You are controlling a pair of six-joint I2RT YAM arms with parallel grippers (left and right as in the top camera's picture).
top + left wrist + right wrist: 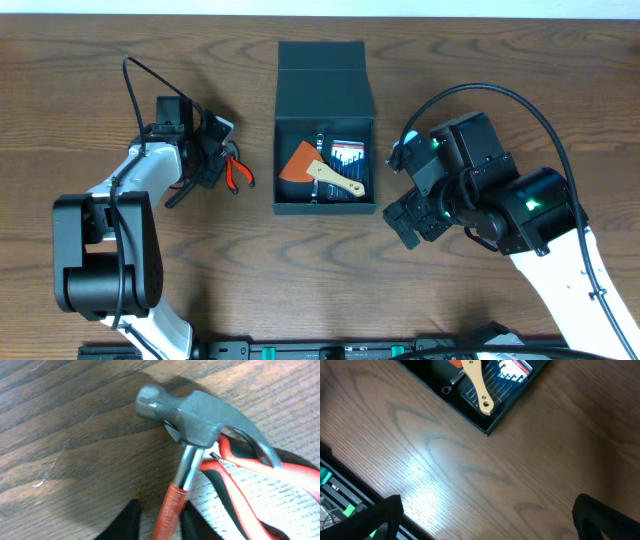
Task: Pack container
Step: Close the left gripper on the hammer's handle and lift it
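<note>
Pliers [235,485] crowd hammer [200,415] between L fingers [125,522], prob. touching it; container [323,70] apart.

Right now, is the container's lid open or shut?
Open: the lid is folded back from the container, and a wooden-handled scraper shows inside.

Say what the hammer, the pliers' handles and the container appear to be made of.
Hammer: head looks like dull grey steel, with a shinier neck reflecting light; its red grip is ribbed, likely rubber or plastic. Pliers' handles: red-and-black sleeves, smooth, probably plastic. Container: matte dark board, likely cardboard, with a folded flap lid.
</note>
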